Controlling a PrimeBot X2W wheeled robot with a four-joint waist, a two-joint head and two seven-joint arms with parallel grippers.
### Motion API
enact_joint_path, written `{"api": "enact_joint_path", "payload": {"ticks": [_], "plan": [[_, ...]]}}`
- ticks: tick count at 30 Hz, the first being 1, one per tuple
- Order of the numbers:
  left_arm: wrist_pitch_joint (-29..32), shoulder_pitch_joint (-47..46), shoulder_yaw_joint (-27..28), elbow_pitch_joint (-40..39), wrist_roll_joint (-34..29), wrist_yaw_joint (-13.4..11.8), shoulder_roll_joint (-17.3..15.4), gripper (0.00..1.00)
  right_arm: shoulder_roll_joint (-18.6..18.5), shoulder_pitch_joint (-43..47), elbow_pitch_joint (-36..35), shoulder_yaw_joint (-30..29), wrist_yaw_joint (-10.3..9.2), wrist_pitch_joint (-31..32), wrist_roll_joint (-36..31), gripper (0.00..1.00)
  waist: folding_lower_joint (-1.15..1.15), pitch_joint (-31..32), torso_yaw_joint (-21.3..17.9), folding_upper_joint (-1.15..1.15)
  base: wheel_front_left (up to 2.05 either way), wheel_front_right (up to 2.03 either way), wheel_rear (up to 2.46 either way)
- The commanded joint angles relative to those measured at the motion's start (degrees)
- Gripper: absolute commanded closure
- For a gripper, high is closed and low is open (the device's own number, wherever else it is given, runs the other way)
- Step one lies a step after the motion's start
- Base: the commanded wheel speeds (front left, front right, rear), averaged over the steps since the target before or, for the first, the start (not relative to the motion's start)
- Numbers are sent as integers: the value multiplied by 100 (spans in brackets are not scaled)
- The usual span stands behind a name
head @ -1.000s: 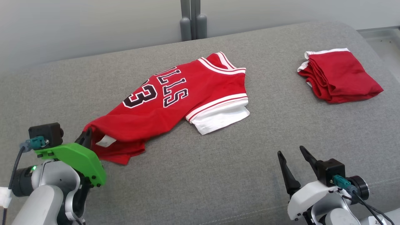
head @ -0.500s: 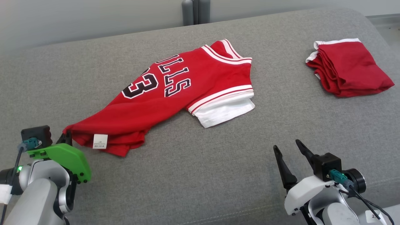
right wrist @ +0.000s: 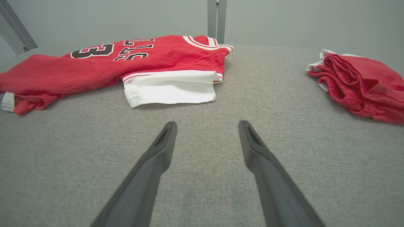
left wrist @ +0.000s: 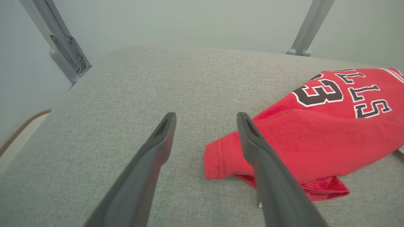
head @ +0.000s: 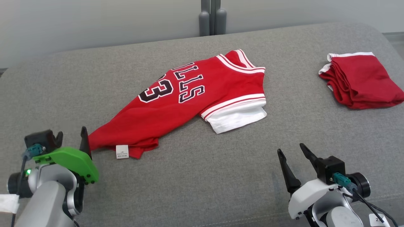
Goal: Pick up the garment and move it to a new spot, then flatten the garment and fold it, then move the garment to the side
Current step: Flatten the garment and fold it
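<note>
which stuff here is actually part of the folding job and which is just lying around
Part of the job:
red jersey, rumpled, not yet folded
left claw, open at the jersey's near corner
right claw, open over bare cushion

Just lying about:
folded red shorts, apart on the right
grey cushion under it all
metal post behind

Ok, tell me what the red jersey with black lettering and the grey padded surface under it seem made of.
Red jersey with black lettering: soft knit fabric, matte, perhaps cotton or polyester; it lies in limp folds with a stitched hem. Grey padded surface: woven upholstery cloth, matte; fine heathered weave, rounded cushioned-looking edges.
</note>
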State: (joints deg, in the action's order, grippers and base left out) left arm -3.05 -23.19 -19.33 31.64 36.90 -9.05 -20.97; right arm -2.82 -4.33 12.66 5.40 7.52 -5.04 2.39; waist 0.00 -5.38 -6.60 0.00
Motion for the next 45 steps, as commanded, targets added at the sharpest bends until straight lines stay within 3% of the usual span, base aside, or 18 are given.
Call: {"api": "enact_joint_path", "payload": {"ticks": [1,11,22,27,28,29,30,31,33,34,35,36,45], "plan": [[110,157,-52,66,105,62,57,0,-7,56,14,-5,-7,28,11,0,0,123,102,0,0,0,0],[161,407,-277,376,14,104,84,0,-7,101,-13,23,-7,20,44,0,0,121,97,0,0,0,0],[25,-117,-534,815,-304,141,10,0,-7,-59,-107,-56,-7,1,-5,0,0,-269,-58,0,0,0,0],[63,-311,-550,960,-218,285,63,0,-8,-84,-123,-87,-7,-19,-9,0,0,-380,-92,0,0,0,0],[62,-341,-550,979,-203,311,70,13,-7,-90,-120,-94,-7,-28,-7,0,0,-390,-92,0,0,0,0],[62,-341,-550,979,-203,311,70,13,-7,-90,-120,-94,-7,-28,-7,0,0,-390,-92,0,0,0,0],[84,-365,-552,1007,-180,329,85,39,-7,-95,-112,-103,-7,-40,-4,0,0,-399,-89,0,0,0,0],[105,-382,-556,1035,-171,339,100,53,-7,-96,-102,-109,-7,-51,-3,0,0,-403,-84,0,0,0,0],[103,-409,-547,1066,-129,363,127,57,-7,-92,-82,-111,-7,-59,8,0,0,-404,-70,0,0,0,0],[98,-427,-554,1082,-125,375,132,65,-7,-99,-70,-102,-7,-64,17,0,0,-405,-63,0,0,0,0],[85,-446,-555,1089,-114,391,141,87,-7,-113,-60,-94,-7,-68,26,0,0,-406,-55,0,0,0,0],[67,-461,-553,1091,-90,412,156,100,-7,-130,-52,-82,-7,-67,32,0,0,-405,-48,0,0,0,0],[-17,-691,-286,739,318,654,264,100,-7,-143,-20,-78,-7,-75,13,0,0,-369,-6,0,0,0,0]]}}
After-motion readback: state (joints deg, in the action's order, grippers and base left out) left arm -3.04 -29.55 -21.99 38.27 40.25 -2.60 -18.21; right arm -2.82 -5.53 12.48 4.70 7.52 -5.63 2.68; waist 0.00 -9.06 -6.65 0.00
